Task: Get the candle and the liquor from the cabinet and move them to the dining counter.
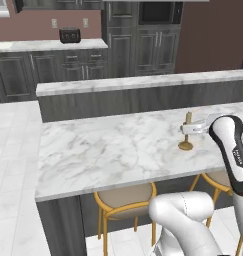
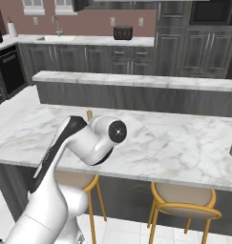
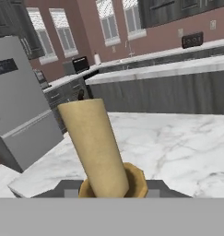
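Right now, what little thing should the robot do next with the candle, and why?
Probably keep the jaws shut and lower it to the counter. The candle is held upright with its foot still above the dining counter, and the gripper is closed around its stem, so it still has to be lowered before releasing it.

Candle [image 1: 186, 131] held upright above the dining counter [image 1: 108, 150], toward its left part. Gripper [image 1: 189, 128] closed round candle's stem, foot still clear of marble.
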{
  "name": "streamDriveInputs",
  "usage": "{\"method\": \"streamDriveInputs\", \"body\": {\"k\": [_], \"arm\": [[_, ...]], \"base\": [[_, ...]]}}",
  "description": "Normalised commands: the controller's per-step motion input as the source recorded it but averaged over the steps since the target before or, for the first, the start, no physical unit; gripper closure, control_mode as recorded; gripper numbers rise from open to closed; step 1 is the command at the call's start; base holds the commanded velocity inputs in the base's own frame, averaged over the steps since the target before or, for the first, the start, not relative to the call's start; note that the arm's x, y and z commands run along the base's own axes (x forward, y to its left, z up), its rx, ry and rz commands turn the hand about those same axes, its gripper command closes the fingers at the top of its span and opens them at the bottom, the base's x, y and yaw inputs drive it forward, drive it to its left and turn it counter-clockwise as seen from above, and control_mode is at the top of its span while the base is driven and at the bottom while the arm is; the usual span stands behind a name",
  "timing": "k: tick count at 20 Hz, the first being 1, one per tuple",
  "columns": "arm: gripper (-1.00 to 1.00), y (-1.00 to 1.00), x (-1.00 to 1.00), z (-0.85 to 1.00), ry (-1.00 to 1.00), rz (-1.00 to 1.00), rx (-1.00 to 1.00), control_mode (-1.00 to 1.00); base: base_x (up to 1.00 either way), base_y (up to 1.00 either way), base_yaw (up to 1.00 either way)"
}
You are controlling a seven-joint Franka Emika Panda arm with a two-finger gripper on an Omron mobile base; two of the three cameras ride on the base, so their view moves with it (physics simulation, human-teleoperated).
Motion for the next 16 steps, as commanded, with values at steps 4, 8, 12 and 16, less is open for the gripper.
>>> {"method": "streamDriveInputs", "body": {"k": [4,8,12,16], "arm": [[1.00,0.00,0.74,-0.44,0.00,0.00,0.00,-1.00],[1.00,0.00,0.68,-0.33,0.00,0.00,0.04,-1.00],[1.00,0.00,0.76,-0.26,0.00,0.00,0.05,-1.00],[1.00,0.00,0.65,-0.24,0.00,0.00,0.04,-1.00]], "base": [[0.00,0.00,0.00],[0.00,0.00,0.00],[0.00,0.00,0.00],[0.00,0.00,0.00]]}}
